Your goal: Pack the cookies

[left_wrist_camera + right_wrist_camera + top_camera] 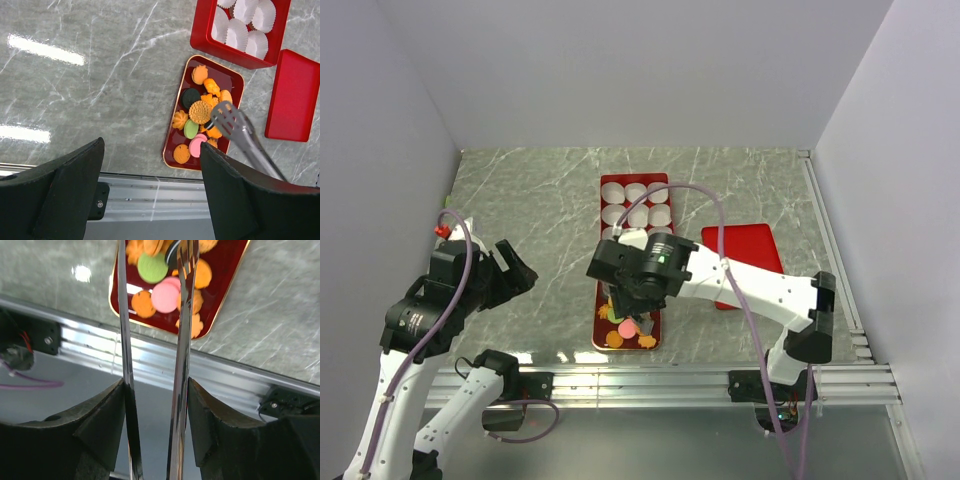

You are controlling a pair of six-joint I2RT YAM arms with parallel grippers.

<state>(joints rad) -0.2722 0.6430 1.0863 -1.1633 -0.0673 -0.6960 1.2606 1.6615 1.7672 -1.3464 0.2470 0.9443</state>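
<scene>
In the top view, the left hand hangs over the bare worktop, well apart from everything. Its fingers are spread and there is nothing between them. The right hand points down over the tray of cookies, and its wrist covers the far half of the tray, so from here it is not possible to see what the hand holds. Beyond the tray stands a red box lined with white paper cups. A red lid lies to the right, partly under the right arm.

In the left wrist view, the two black fingers of the left hand fill the lower corners, wide apart and released. Between them the cookies are seen heaped on the tray: mostly orange, with one dark, one green and one pink. Metal tongs come in from the lower right and their handle end is hidden behind one finger. The tips rest on the orange cookies at the right side of the heap. A small dark piece is at the tips, but it cannot be told whether it is pinched. The box is cut off by the top edge.

In the right wrist view, the right hand grasps the tongs, with each shiny arm lying against the inner face of one finger. The arms stand apart and run up to the top edge, where the tray is cut off. A dark cookie sits between them there, and it is unclear whether it is gripped. A metal rail crosses below the tray.
</scene>
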